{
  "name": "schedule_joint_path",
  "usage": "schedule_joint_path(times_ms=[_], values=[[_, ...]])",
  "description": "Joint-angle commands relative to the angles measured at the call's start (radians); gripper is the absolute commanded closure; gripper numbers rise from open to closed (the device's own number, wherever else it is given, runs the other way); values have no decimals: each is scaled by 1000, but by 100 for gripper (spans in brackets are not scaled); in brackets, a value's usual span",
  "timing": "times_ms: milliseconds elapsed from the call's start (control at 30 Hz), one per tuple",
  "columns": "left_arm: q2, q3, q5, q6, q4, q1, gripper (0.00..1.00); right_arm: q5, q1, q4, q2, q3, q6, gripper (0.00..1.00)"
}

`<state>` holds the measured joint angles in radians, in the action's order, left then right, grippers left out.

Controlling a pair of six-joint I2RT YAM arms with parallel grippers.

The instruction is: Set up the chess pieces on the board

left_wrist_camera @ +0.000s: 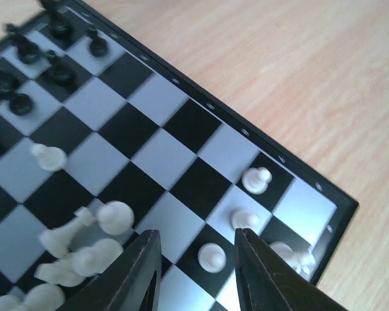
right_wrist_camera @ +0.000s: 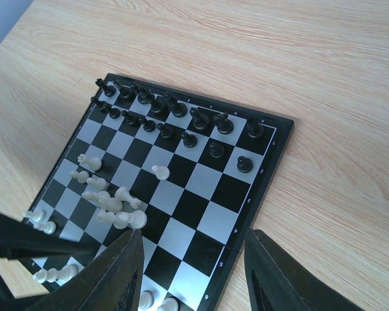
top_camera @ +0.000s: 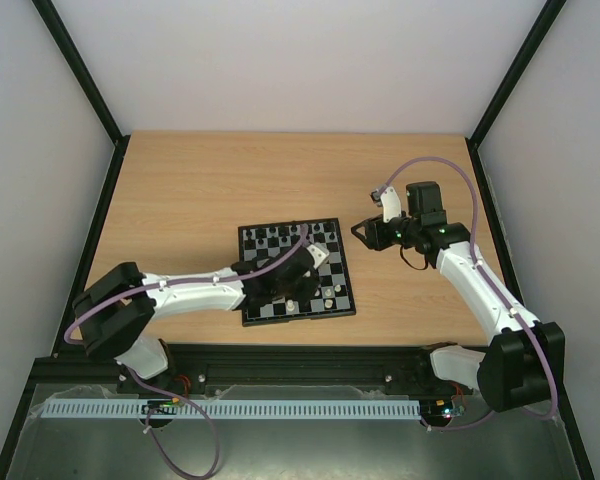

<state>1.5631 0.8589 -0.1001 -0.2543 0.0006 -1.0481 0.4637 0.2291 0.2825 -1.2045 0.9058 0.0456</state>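
**Left gripper parted around a pawn, right gripper wide beside the board**

On the light wood table [top_camera: 180, 200], between the two arms: the board [top_camera: 332, 268], flat and turned slightly askew

Along its far edge, black pieces [right_wrist_camera: 162, 113] upright in two rows

Toward the near half, white pieces [right_wrist_camera: 113, 207] in a jumble, several tipped on their sides and touching one another; just beyond the heap, a lone white pawn [right_wrist_camera: 159, 171] upright on its own square

Near the right border, in the left wrist view, a few more white pawns [left_wrist_camera: 255, 179] upright, one to a square

Left gripper [left_wrist_camera: 196, 241] low over the near right part of the board, fingers [left_wrist_camera: 139, 278] parted, with a standing pawn [left_wrist_camera: 212, 257] between them and a strip of board visible on either side of it; no pinch on it

Right gripper [right_wrist_camera: 194, 236] off the board, above the table just beside the far right corner, spread wide, nothing between its fingers [right_wrist_camera: 272, 272]
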Motion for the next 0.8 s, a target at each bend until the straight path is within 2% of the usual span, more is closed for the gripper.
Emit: schedule_joint_path(times_ms=[0,333,767], values=[[-24,69,-51,-78,-78,65,65,12,-4,6,-4,-11,19,56],[66,205,-54,-113,-268,165,64,9,-4,10,-2,-10,29,56],[204,292,20,-127,-264,228,63,-12,-4,14,7,-14,44,56]])
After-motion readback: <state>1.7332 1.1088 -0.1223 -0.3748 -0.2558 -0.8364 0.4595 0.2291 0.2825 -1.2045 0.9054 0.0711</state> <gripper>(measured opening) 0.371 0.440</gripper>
